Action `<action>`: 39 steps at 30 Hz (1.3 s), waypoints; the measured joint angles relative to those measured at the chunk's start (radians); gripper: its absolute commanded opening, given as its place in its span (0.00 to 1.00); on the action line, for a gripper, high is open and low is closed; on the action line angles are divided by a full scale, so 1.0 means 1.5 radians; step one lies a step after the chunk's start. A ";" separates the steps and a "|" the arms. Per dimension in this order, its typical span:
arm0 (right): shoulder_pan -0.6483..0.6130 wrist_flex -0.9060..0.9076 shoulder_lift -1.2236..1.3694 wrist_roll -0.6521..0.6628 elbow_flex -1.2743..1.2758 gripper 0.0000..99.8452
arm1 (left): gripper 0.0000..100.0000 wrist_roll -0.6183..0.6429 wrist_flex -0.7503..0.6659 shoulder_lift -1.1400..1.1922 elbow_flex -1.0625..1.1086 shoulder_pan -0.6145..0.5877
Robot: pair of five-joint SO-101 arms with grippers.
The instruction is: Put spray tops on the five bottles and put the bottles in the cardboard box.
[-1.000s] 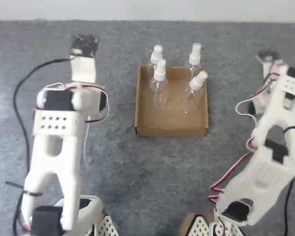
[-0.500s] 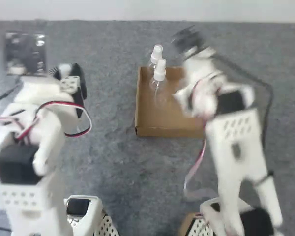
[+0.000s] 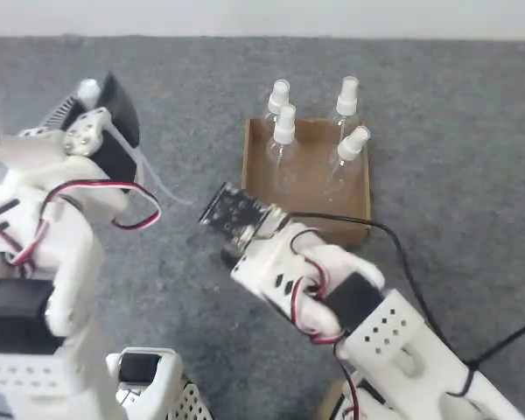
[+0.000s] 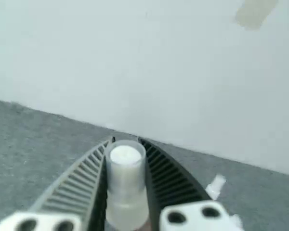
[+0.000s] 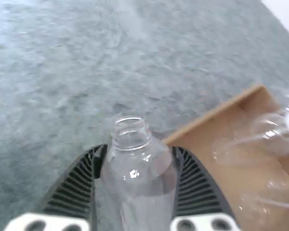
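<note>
Grey carpet-ish table (image 3: 437,175), pale wall (image 4: 135,62) behind, our left gripper (image 4: 125,142) clamped on a spray top (image 4: 125,178), our right gripper (image 5: 138,148) squeezing a bottle (image 5: 135,185) (neck open) just beside the box (image 3: 308,197) corner, four capped bottles (image 3: 283,153) inside it.

Grey carpeted table (image 3: 437,131) with the open cardboard box (image 3: 346,229) flat on it, centre-back

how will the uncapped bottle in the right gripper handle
The uncapped bottle looks empty and thin-walled, so probably light and apt to flex if squeezed hard. Its smooth round sides may slip, though ribbed fingers on the right gripper should help.
</note>
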 measured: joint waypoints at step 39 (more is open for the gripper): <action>0.012 -0.008 -0.017 -0.026 0.038 0.01 | 0.01 0.029 -0.043 0.001 0.240 0.114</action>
